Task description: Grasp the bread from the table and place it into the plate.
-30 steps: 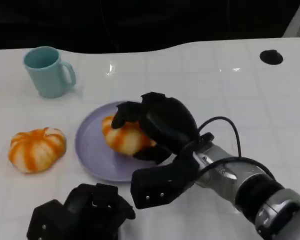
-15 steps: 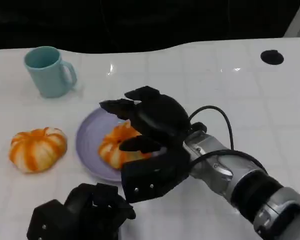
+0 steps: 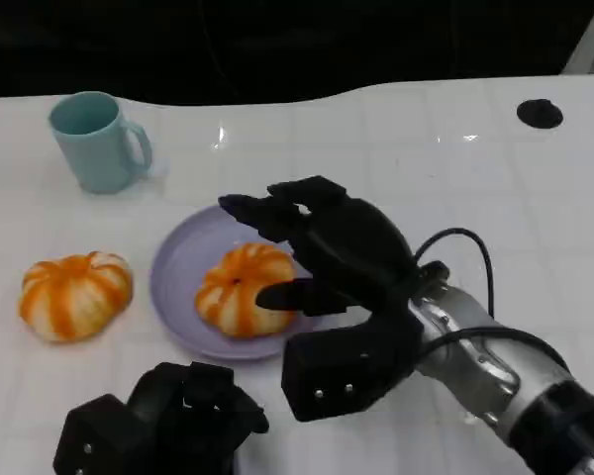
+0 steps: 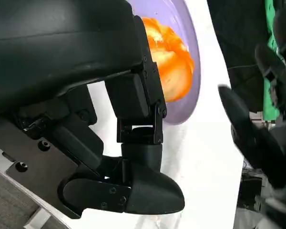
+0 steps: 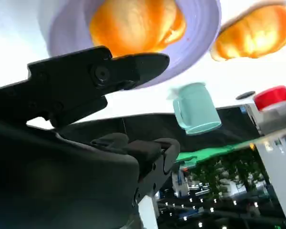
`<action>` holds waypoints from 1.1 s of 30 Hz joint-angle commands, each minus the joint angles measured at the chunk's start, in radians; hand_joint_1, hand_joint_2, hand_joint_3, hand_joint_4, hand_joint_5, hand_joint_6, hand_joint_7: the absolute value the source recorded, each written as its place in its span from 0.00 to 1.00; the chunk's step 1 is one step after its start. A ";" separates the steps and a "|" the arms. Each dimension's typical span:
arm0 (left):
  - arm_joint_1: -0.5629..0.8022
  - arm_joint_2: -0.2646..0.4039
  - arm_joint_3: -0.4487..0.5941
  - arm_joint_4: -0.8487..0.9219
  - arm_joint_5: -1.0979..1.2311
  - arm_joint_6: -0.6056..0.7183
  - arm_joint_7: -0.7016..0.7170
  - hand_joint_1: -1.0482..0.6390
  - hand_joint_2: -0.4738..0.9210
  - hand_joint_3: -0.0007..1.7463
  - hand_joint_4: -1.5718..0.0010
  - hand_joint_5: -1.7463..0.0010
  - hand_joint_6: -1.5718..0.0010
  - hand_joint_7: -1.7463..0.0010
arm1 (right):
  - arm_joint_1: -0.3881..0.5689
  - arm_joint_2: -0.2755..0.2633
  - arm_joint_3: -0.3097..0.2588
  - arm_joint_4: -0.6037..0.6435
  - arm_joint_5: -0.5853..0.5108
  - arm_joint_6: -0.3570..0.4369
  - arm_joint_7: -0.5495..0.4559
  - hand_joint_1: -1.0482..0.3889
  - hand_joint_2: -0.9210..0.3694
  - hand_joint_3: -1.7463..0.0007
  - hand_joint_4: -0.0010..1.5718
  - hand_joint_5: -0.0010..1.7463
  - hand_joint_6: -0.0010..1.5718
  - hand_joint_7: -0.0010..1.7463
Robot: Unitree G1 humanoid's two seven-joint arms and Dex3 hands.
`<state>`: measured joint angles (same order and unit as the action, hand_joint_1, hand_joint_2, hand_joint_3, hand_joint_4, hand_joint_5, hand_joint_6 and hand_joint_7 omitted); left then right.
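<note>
We note bread (image 3: 240,289) lying on plate (image 3: 178,282); right hand (image 3: 337,252) released, fingers spread; left hand (image 3: 168,426) clenched, holding nothing.

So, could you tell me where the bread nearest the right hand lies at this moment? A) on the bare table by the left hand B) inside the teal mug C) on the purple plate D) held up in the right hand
C: the bread rests on the purple plate, with the right hand open over it.

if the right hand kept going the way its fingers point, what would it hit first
Probably the teal mug: the right hand hangs open just beside the bread, fingers aimed across it. Its height above the bread is unclear.
</note>
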<state>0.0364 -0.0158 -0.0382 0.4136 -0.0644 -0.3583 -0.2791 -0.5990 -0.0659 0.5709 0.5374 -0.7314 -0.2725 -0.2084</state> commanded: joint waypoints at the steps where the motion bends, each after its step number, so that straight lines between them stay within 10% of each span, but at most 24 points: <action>1: -0.004 0.011 0.008 0.006 -0.002 -0.003 0.008 0.00 0.75 0.35 0.00 0.32 0.07 0.65 | 0.090 -0.071 -0.038 -0.097 0.045 -0.072 0.010 0.30 0.00 0.89 0.08 0.26 0.19 0.02; 10: -0.009 0.011 0.012 0.015 -0.005 -0.002 0.004 0.00 0.75 0.34 0.00 0.32 0.06 0.65 | 0.249 -0.137 -0.145 -0.151 0.182 -0.315 -0.024 0.38 0.00 0.94 0.21 0.38 0.33 0.07; 14: -0.010 0.010 0.011 0.015 -0.004 -0.003 0.005 0.00 0.76 0.33 0.00 0.32 0.06 0.65 | 0.302 -0.138 -0.203 -0.113 0.252 -0.462 -0.060 0.46 0.00 0.93 0.42 0.59 0.52 0.16; 17: -0.009 0.009 0.011 0.013 -0.004 0.000 0.005 0.00 0.76 0.33 0.00 0.32 0.06 0.65 | 0.328 -0.139 -0.236 -0.079 0.297 -0.544 -0.054 0.48 0.22 0.61 0.46 0.76 0.51 0.41; 23: -0.010 0.012 0.011 0.013 -0.004 0.000 0.004 0.00 0.76 0.33 0.00 0.32 0.06 0.65 | 0.405 -0.164 -0.287 -0.093 0.354 -0.583 0.004 0.55 0.39 0.34 0.46 0.94 0.48 0.69; 33: -0.018 0.015 0.013 0.018 -0.005 0.003 0.001 0.00 0.76 0.33 0.00 0.33 0.05 0.66 | 0.515 -0.201 -0.364 -0.117 0.404 -0.613 0.075 0.53 0.38 0.36 0.46 0.98 0.47 0.75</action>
<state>0.0238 -0.0152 -0.0332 0.4242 -0.0622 -0.3584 -0.2784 -0.1175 -0.2434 0.2322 0.4421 -0.3480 -0.8841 -0.1500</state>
